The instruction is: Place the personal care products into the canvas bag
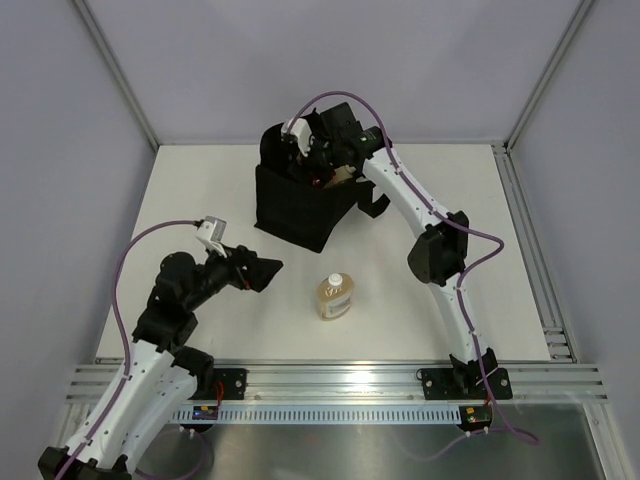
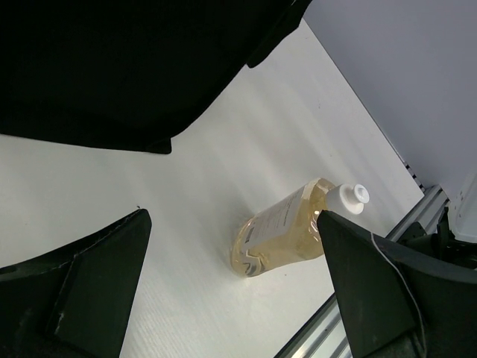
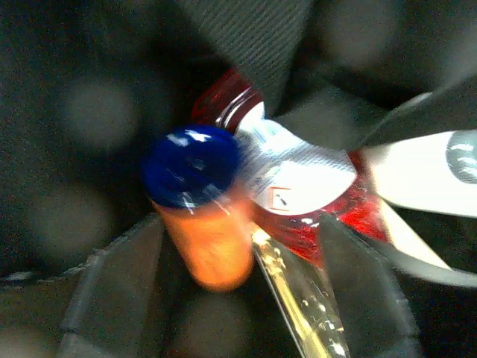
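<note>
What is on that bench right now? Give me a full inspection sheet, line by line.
Surface: white table, one bottle on it.
Job's things: amber bottle on the table in front of the black canvas bag; orange bottle with blue cap and red container inside the bag.
Clutter: nothing seen.
Grippers: left gripper open, empty, apart from the amber bottle; right gripper open inside the bag.
Cables: purple cable looped along each arm.
Surroundings: plain walls; aluminium rail at the near edge.

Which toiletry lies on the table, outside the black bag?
The amber-liquid bottle with a white cap; the orange bottle and red container are inside the bag.
</note>
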{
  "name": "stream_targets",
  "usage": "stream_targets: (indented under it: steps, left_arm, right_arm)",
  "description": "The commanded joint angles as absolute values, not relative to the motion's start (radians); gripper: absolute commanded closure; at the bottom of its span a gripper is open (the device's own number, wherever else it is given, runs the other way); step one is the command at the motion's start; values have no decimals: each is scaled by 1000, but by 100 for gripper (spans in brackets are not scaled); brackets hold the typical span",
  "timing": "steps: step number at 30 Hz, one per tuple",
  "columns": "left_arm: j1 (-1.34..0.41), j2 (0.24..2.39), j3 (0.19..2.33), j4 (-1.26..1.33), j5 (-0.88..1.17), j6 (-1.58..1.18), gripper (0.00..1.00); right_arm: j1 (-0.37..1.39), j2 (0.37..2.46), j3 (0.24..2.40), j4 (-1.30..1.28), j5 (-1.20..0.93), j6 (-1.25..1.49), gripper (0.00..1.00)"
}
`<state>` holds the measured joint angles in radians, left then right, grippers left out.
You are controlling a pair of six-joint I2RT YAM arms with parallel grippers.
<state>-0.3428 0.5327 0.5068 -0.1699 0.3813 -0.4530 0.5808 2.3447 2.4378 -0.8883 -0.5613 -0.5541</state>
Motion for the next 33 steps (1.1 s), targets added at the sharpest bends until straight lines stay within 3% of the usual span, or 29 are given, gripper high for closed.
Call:
stream_targets:
  steps: [1,6,10,15,23,33]
  left_arm:
    - [-371,548,483,-60,355,-448,1]
    - [-485,642,489,-25,299,-405,1]
    - [-577,676,476,29,258,-351,1]
    - [-712,683,405,130,244,-226,1]
    - [-871,756,344,233,219,-161,1]
    - [-945,1089,446,392,6,-106,1]
  right_arm:
    - [592,2278,2569,-930,-488,-509,1]
    - [548,2217,2585,-952,-521,-442,1]
    - [479,2151,2553,-1046,-769,-463,1]
    - [457,1930,2271,-1204,-978,-737,0]
    - [367,1640,1826,-1203,-1048,-870,0]
    - [305,1457,1603,-1102,-1026,-822,0]
